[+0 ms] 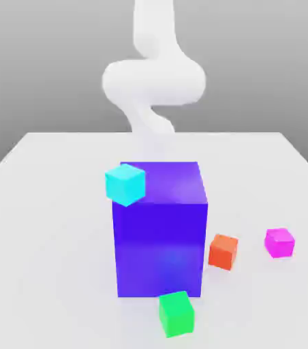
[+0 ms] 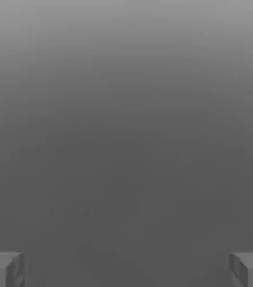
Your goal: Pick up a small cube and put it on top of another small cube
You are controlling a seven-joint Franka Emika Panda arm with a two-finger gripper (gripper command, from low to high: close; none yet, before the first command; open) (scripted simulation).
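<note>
The small magenta-pink cube point(image 1: 279, 243) rests on the white table at the exterior view's right. An orange-red small cube point(image 1: 223, 251) lies to its left, close to the big blue-violet cube point(image 1: 160, 228). A green small cube point(image 1: 176, 313) sits in front of the big cube. A cyan small cube point(image 1: 125, 184) shows tilted against the big cube's upper left corner; whether it rests on the cube I cannot tell. In the hand view my gripper point(image 2: 126, 270) is open, its two grey fingertips point(image 2: 5, 269) far apart with nothing between them, facing plain grey background.
The white arm point(image 1: 153, 82) rises behind the big cube at the table's far side. The white table point(image 1: 41, 225) spreads wide to the exterior view's left of the cubes.
</note>
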